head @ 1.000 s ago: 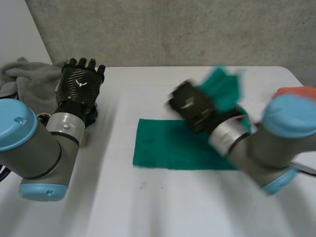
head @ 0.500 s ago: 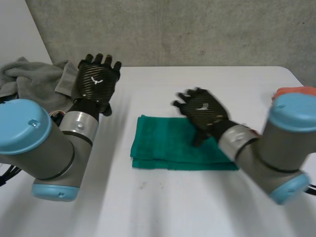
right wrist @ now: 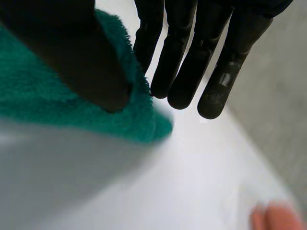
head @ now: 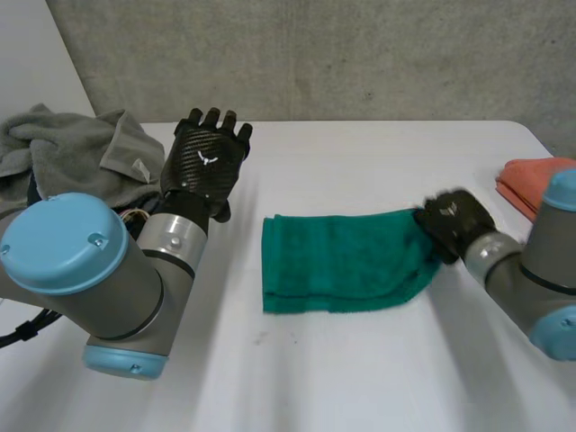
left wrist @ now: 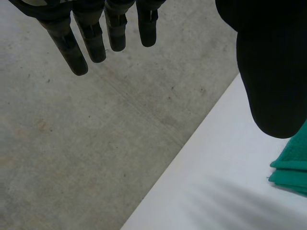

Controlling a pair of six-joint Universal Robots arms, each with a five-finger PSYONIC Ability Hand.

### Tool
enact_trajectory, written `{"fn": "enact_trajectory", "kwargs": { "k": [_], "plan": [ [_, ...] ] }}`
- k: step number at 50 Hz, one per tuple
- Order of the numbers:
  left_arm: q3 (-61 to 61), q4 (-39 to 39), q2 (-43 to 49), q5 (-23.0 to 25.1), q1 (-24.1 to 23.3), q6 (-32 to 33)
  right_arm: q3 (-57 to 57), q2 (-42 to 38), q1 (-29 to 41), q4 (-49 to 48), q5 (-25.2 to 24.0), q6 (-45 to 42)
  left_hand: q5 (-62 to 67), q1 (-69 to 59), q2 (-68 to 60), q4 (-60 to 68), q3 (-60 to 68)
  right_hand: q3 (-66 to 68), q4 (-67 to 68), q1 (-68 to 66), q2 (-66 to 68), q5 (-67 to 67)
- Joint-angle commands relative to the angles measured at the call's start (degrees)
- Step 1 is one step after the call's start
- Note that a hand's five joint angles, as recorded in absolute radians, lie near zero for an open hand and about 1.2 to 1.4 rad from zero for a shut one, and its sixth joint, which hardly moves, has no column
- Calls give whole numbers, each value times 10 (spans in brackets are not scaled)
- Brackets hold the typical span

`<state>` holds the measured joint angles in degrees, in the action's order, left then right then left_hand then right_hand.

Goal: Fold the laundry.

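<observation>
**Two states: left robot hand point(head: 209, 160) spread in the air, right robot hand point(head: 454, 225) clamped on the green cloth point(head: 346, 261)**

At the far left of the head view you see a heap of grey towels point(head: 72, 148), crumpled on the corner of the white surface point(head: 360, 378). Just beside the heap, the left arm point(head: 99, 279) reaches up and ends in the left robot hand. That hand is raised off the surface with its back toward you. In the left wrist view its fingers point(left wrist: 81, 43) are straight and apart and hold nothing. A corner of the green cloth lies past its thumb.

In the middle of the surface you find the green cloth, folded in layers and lying flat. It is well apart from the grey towels. Its left edge is straight, while its right side bunches toward the right robot hand.

That hand sits at the cloth's far right corner. In the right wrist view you see its thumb point(right wrist: 91, 72) lying on top of the cloth. The straight fingers run behind the fuzzy edge, so the corner is pinched between them.

At the far right edge of the surface lies a folded orange cloth point(head: 531, 180), apart from the green one.
</observation>
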<state>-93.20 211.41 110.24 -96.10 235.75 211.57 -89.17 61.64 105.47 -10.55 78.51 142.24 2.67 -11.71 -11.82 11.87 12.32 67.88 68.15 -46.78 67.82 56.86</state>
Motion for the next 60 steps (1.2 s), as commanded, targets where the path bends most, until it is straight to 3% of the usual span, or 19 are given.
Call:
{"fn": "enact_trajectory", "kwargs": {
  "k": [1, 5, 10, 12, 13, 16, 21, 24, 30, 38, 49, 55, 57, 59, 60],
  "plan": [
    [-12, -1, -25, -1, 10, 0, 71, -21, 156, -25, 4, -13, -27, 17, 18, -19, -23, 121, 119, -332, 122, 131],
    [-19, -3, -32, -2, 25, -1, 95, -80, 257, -33, -35, -85, -27, 17, 18, -19, -23, 121, 119, -332, 122, 131],
    [-31, -6, -34, -2, 40, -2, 132, -130, 284, -33, -36, -97, -27, 17, 18, -19, -23, 110, 107, -321, 111, 120],
    [-32, -6, -34, -2, 42, -4, 142, -131, 285, -33, -23, -68, -27, 17, 18, -19, -23, -216, -219, 5, -216, -206],
    [-32, -6, -34, -2, 42, -5, 147, -126, 285, -32, -4, -23, -27, 17, 18, -19, -23, -579, -581, 368, -578, -569],
    [-28, -5, -33, -1, 43, -15, 146, -108, 279, -35, 8, 54, -27, 17, 18, -19, -23, -579, -581, 368, -578, -569],
    [-7, -5, -31, -2, 41, -27, 110, -19, 195, -31, 6, 240, -27, 17, 18, -19, -23, -579, -581, 368, -578, -569],
    [13, -7, -26, -2, 34, -30, 82, 28, 149, -18, 10, 282, -27, 17, 18, -19, -23, -579, -581, 368, -578, -569],
    [27, -16, -21, -1, 3, -45, 57, 63, 99, 47, 6, 275, -25, 15, 16, -17, -21, -579, -581, 368, -578, -569],
    [25, -17, -8, -1, -9, -53, 95, -26, 97, 109, -47, 278, -25, 15, 16, -17, -21, -415, -418, 204, -415, -405],
    [21, -18, -5, -1, -6, -53, 149, -100, 97, 103, -55, 325, -25, 15, 16, -17, -21, -400, -402, 189, -399, -390],
    [17, -19, -6, -1, -6, -53, 189, -147, 111, 103, -30, 295, -25, 15, 16, -17, -21, -197, -199, -14, -196, -186],
    [15, -20, -6, 0, -6, -53, 201, -155, 117, 104, -14, 270, -25, 15, 16, -17, -21, -5, -8, -206, -5, 5],
    [14, -21, -7, 0, -6, -53, 210, -153, 124, 103, -9, 249, -25, 15, 16, -17, -21, 120, 118, -331, 121, 131],
    [13, -22, -8, 0, -6, -53, 212, -151, 127, 104, -8, 244, -25, 15, 16, -17, -21, 121, 118, -332, 122, 131]
  ]
}}
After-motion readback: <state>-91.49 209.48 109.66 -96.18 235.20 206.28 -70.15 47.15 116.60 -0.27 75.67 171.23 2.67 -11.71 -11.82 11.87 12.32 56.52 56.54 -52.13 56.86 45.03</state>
